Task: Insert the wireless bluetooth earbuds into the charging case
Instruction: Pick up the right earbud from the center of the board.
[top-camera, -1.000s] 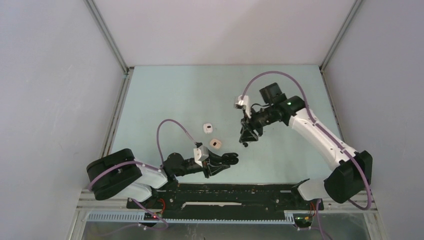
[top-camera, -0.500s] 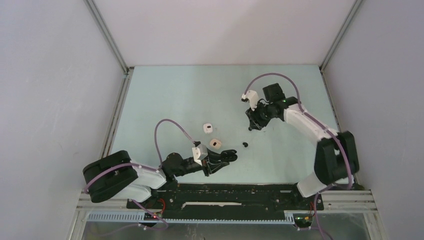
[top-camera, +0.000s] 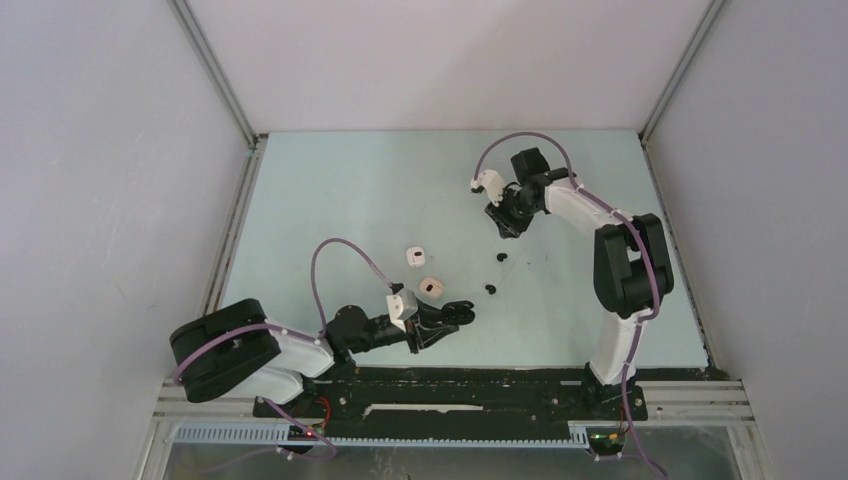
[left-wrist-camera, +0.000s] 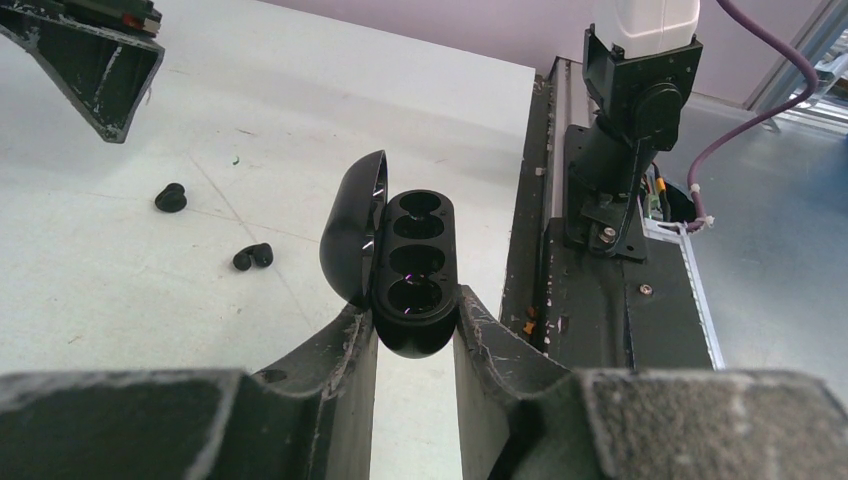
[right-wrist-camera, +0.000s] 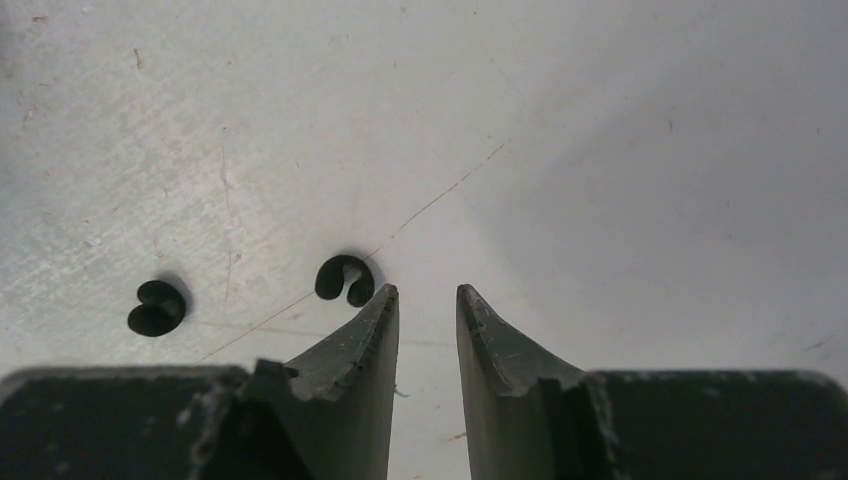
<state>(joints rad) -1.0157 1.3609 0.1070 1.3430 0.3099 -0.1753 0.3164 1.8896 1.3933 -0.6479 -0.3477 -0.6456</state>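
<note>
The near bud and far bud, both black, lie loose on the table, outside the open case, whose wells look empty. Your left fingers are clamped on the case's lower end; your right fingers stand narrowly apart, holding nothing, with the near bud just outside one tip. Descend with so narrow a gap and a tip may strike that bud and flick it off, or an off-centre pinch may squirt it out.
</note>
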